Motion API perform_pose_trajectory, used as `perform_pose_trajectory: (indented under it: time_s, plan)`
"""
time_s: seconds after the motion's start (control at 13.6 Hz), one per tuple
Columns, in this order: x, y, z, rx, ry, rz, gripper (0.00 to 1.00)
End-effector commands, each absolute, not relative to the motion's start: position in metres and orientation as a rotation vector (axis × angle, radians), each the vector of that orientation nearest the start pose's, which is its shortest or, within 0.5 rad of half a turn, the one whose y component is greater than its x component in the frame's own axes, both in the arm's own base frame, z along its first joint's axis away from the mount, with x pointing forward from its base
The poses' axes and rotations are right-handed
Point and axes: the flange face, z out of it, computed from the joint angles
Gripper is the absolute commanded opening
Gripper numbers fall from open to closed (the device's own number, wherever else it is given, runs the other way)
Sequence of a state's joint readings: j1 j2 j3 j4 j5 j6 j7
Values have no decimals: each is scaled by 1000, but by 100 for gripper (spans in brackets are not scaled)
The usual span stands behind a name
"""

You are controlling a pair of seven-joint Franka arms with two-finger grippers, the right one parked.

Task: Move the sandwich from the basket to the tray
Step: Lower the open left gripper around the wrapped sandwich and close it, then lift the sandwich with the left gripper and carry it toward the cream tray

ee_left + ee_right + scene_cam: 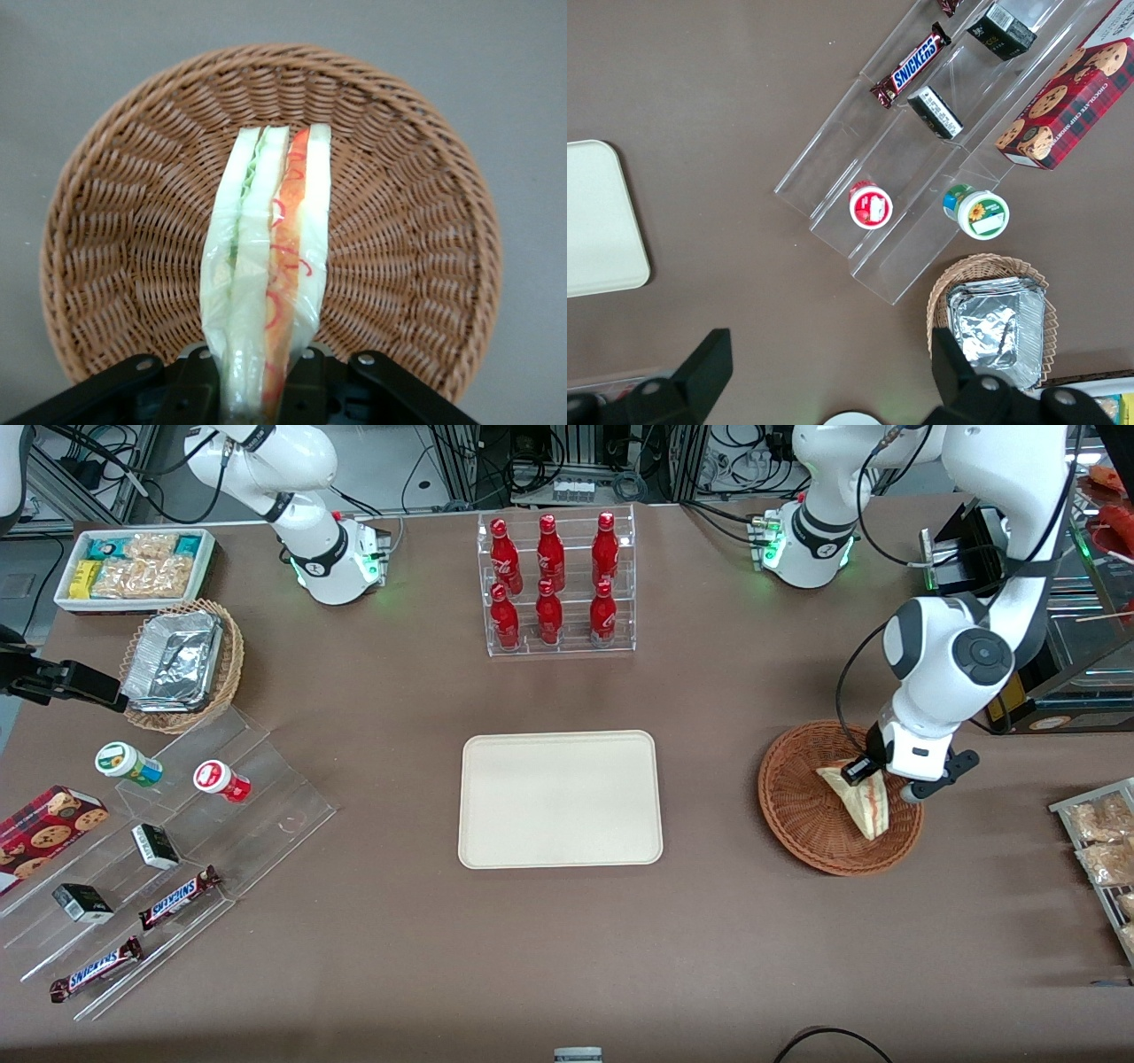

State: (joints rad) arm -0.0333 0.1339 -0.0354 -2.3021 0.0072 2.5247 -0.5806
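Lifted above the reddish-brown wicker basket (811,815), the clear-wrapped sandwich (858,802) is held with the cut edge up, so the wrist view shows its layers running lengthwise: white bread, green leaf along one band, pink and red filling along the other (266,266). The basket's woven wall (115,266) shows below it. The left arm's gripper (886,779) is raised over the basket at the wedge's end farther from the front camera. Its two black fingers (197,390) stand on either side of the sandwich's near end, close against the wrap, so the jaws are narrowed onto the wedge with the bread between them. The sandwich's pointed end is clear of the basket floor.

Toward the parked arm's end from the basket, on the brown table (567,957), lies the cream rectangular tray (560,798), well apart from the basket. Farther from the camera than the tray stands a clear acrylic rack of red cola bottles (556,584). At the parked arm's end are a tan wicker basket with foil containers (182,664), a white bin of snack packets (135,567), and a stepped clear display (159,868) holding Snickers bars (177,899) and two small lidded cups (128,763).
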Motion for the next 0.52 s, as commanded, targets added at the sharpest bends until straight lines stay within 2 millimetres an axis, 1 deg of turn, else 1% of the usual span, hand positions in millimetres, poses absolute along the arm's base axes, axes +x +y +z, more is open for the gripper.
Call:
perform_pose_trajectory:
  time_s: [0.0,0.15,0.22,0.3,0.37,0.44]
  plan:
    - [547,-57,343,-3067,-697,-68,0]
    - [557,-95,377,-3074,-602,11,0]
    - [559,-121,390,-3083,-535,44,0]
    - [560,-141,395,-3091,-486,66,0]
    - [557,-172,400,-3109,-418,64,0]
    - [554,-195,404,-3122,-381,54,0]
